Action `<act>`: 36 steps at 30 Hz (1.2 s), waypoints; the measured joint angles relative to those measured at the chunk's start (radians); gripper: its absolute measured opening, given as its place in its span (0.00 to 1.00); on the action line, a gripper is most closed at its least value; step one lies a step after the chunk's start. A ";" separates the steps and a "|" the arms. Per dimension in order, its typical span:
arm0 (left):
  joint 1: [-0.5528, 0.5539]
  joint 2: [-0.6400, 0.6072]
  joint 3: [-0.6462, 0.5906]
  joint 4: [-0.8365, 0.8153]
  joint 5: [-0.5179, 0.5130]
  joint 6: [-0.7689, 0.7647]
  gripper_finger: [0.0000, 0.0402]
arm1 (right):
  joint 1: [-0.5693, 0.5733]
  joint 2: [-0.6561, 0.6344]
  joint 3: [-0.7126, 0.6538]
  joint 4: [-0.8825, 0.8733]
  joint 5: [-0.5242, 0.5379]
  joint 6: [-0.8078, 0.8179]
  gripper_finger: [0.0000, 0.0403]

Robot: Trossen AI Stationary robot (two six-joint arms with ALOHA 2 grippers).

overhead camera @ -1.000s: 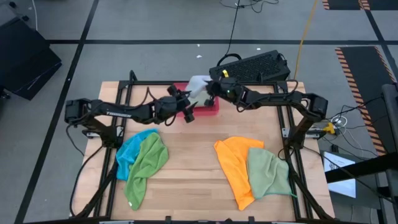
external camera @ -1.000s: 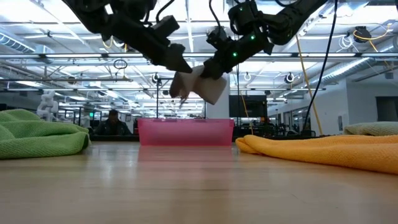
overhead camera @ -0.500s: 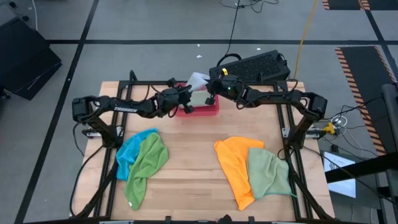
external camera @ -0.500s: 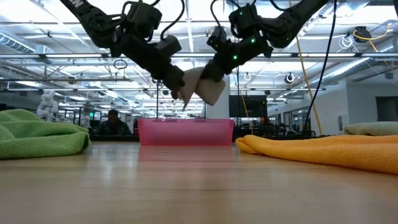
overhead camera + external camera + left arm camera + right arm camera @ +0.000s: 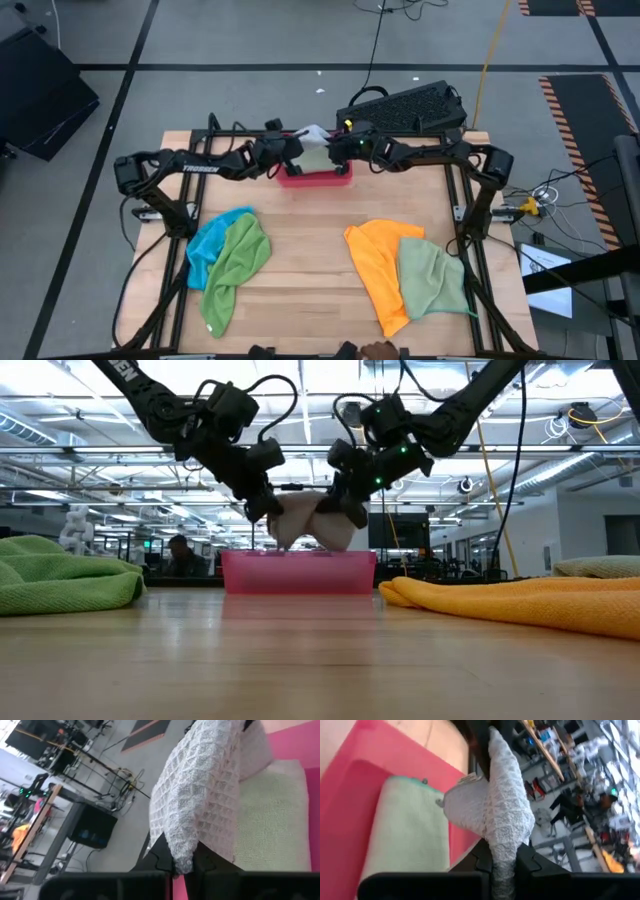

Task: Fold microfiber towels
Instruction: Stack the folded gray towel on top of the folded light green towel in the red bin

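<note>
A light grey waffle-textured microfiber towel [image 5: 313, 135] hangs bunched between my two grippers, just above a pink tray [image 5: 318, 180] at the far middle of the table. My left gripper [image 5: 293, 150] is shut on its left end and my right gripper [image 5: 334, 150] on its right end. A folded pale green towel [image 5: 270, 815] lies flat in the tray under it. In the low view the grey towel [image 5: 305, 520] sags close over the tray's rim [image 5: 298, 558]. My left gripper pinches an end of the grey towel [image 5: 183, 861] between its two fingers, coming from the table's left and slanting slightly down. The cloth is bunched there, in several layers. The towel runs away from the fingers toward the other gripper, clear of the table. My right gripper pinches a bunched, gathered part of the grey towel [image 5: 501, 854] between its two fingers, coming from the table's right and slanting slightly down. The rest of the cloth [image 5: 470, 807] droops over the tray beside the fingers, held clear of the table.
A blue towel [image 5: 210, 240] and a green towel [image 5: 242, 262] lie crumpled at the near left. An orange towel [image 5: 378, 260] and a pale green one [image 5: 432, 278] lie at the near right. Bare wood lies between the two heaps. A black case [image 5: 410, 105] sits beyond the far edge.
My left gripper has gone toward the table's far edge, up to the grey towel's left end, and has rolled. My right gripper has rolled and sunk with the towel. The towel, earlier a tilted bundle higher up, now hangs lower and more level, just over the tray.
</note>
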 joint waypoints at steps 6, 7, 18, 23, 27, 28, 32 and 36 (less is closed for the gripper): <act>0.038 0.001 0.000 0.021 0.000 0.083 0.04 | -0.017 0.062 0.001 0.062 -0.017 -0.139 0.05; 0.043 0.001 -0.001 0.017 0.004 0.096 0.04 | -0.020 0.062 0.001 0.072 -0.017 -0.149 0.05; 0.069 0.000 -0.002 -0.047 -0.043 0.186 0.04 | -0.044 0.055 0.000 0.069 -0.018 -0.190 0.23; 0.088 0.000 -0.002 -0.068 0.019 0.183 0.04 | -0.064 0.055 0.000 -0.010 -0.021 -0.150 0.16; 0.085 0.000 -0.002 -0.064 0.037 0.183 0.04 | -0.074 0.055 -0.001 -0.047 -0.025 -0.096 0.02; 0.085 0.000 -0.002 -0.064 0.037 0.184 0.04 | -0.075 0.055 -0.001 -0.047 -0.026 -0.066 0.02; 0.085 0.000 -0.002 -0.064 0.042 0.179 0.04 | -0.099 0.023 -0.001 -0.088 -0.111 0.106 0.14; 0.084 0.000 -0.002 -0.064 0.044 0.171 0.04 | -0.150 -0.028 0.000 -0.137 -0.249 0.240 0.33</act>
